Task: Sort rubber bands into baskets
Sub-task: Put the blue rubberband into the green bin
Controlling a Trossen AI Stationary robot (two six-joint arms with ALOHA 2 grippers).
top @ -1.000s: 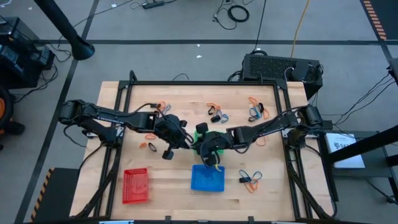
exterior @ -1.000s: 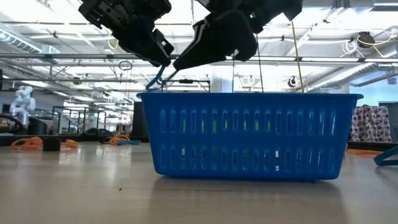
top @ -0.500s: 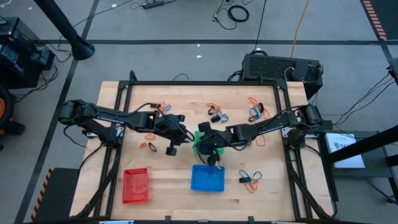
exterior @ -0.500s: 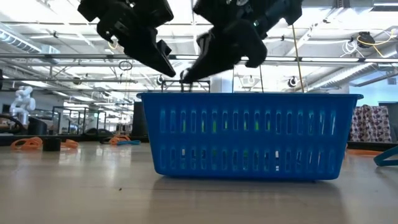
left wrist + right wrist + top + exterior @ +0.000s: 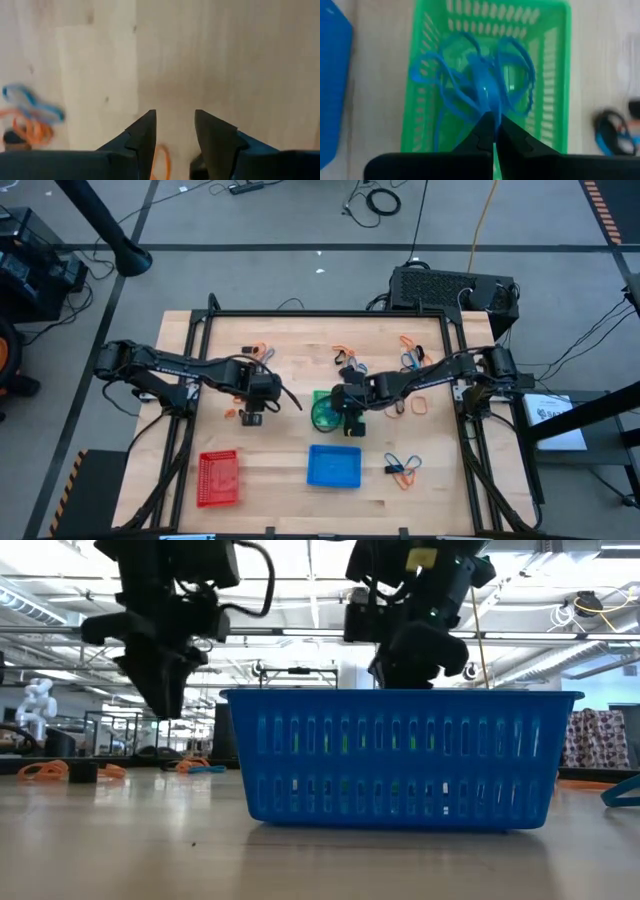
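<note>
My right gripper (image 5: pixel 493 122) is shut on a bunch of blue rubber bands (image 5: pixel 479 79) above the green basket (image 5: pixel 555 75), which stands at mid-table (image 5: pixel 322 413). My left gripper (image 5: pixel 175 125) stands open over bare wood left of that basket (image 5: pixel 251 410), holding nothing. An orange band (image 5: pixel 161 164) lies just beside its fingers. The blue basket (image 5: pixel 333 466) and the red basket (image 5: pixel 219 478) sit near the front edge. Loose bands lie in clusters at the far side (image 5: pixel 346 361) and front right (image 5: pixel 402 468). My right gripper pinches the bunch of blue bands where their loops come together (image 5: pixel 487 102), between its two shut fingertips. The fingers come from above, pointing down. The loops spread out beyond the tips over the green basket's floor; whether they touch it I cannot tell.
Blue and orange bands (image 5: pixel 30 112) lie on the wood left of my left gripper. More bands lie at the far right (image 5: pixel 410 358) and far left (image 5: pixel 256 352). In the low view the blue basket (image 5: pixel 400 755) fills the foreground and hides my right gripper's fingertips.
My left gripper has opened, let go of the blue band held between both grippers, and gone toward the table's left edge. My right gripper has shut on the blue bands and carried them from the blue basket's far side toward the far edge, over the green basket.
</note>
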